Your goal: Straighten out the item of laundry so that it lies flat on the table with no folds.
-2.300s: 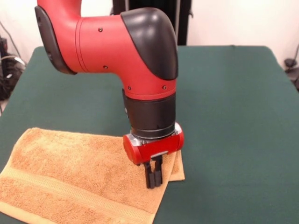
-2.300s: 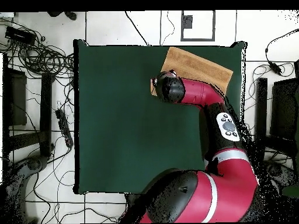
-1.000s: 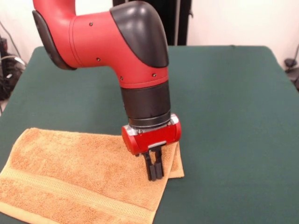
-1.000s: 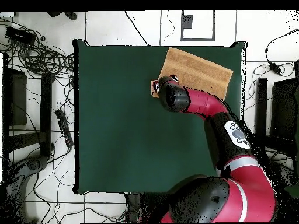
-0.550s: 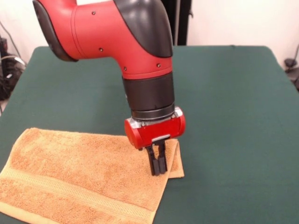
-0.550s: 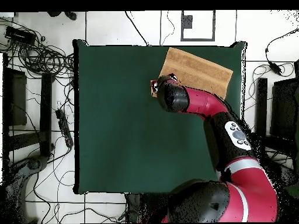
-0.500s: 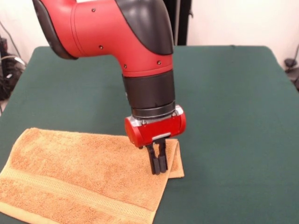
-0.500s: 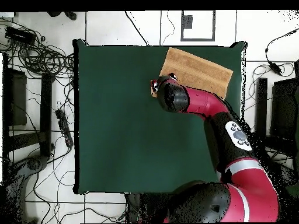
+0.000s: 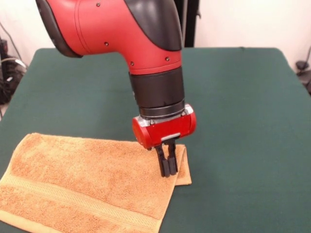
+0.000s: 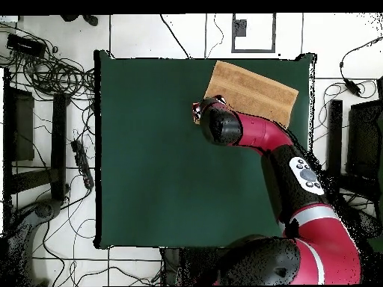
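Over the towel's (image 9: 92, 179) folded corner with closed gripper (image 9: 168, 174), near the table's (image 9: 233, 97) edge; unfolding likely follows.

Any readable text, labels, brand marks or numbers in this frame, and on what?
None readable.
The towel, table and gripper carry no lettering in either view.
The round button pad on the arm shows small marks in the overhead view, too small to read.

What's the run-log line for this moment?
gripper: fingers shut, over folded corner | towel: corner still doubled | table: near-edge placement
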